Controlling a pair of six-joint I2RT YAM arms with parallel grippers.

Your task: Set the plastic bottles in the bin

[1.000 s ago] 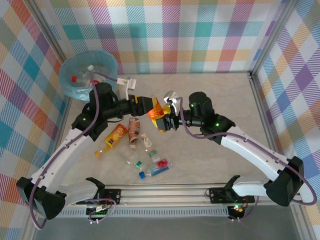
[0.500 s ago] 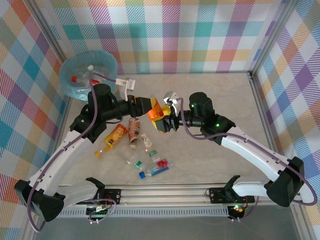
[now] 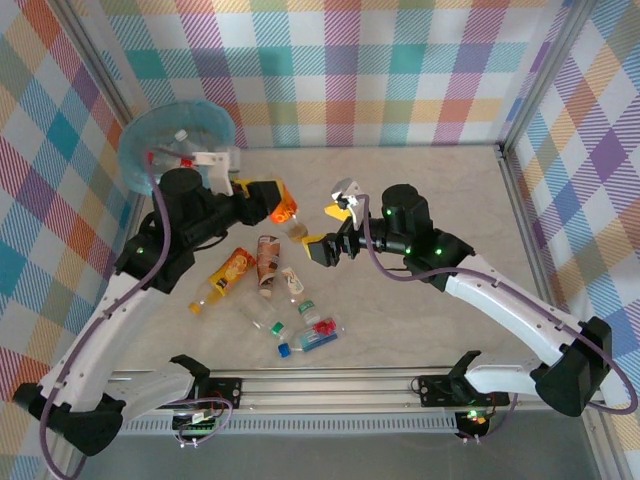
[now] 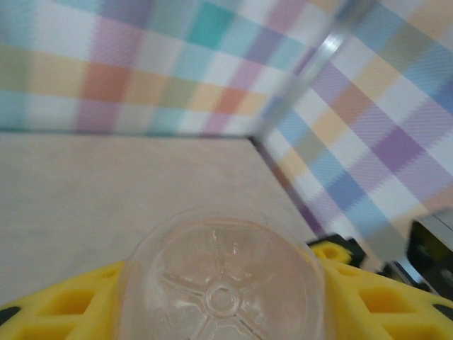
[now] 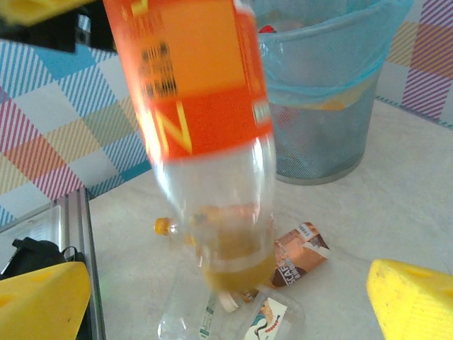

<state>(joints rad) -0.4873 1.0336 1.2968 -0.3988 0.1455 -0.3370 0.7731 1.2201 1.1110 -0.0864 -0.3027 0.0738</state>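
Closest to the arm bases, several plastic bottles [image 3: 290, 300] lay loose on the table [image 3: 440, 190]. A blue-labelled one [image 3: 305, 343] and a red-labelled one [image 3: 322, 325] were nearest me. A yellow-orange one [image 3: 230, 272] and a brown-labelled one [image 3: 267, 262] lay just beyond them.

Further out, above that cluster, my right gripper [image 3: 328, 231] stood with its yellow fingers spread wide and had hold of nothing. In its wrist view the two fingertips [image 5: 414, 304] sat at the bottom corners, well clear of the bottle hanging ahead of them.

Just beside it to the left, my left gripper [image 3: 265, 197] was clamped on the orange-labelled bottle [image 3: 284, 208] and held it off the table. Its wrist view showed the bottle's clear base wedged between the yellow fingers [image 4: 382, 304].

Farthest away, in the back left corner, the bin [image 3: 215, 125] stood with its light blue liner, with a few bottles lying inside. The held bottle was near the bin but not over its rim.
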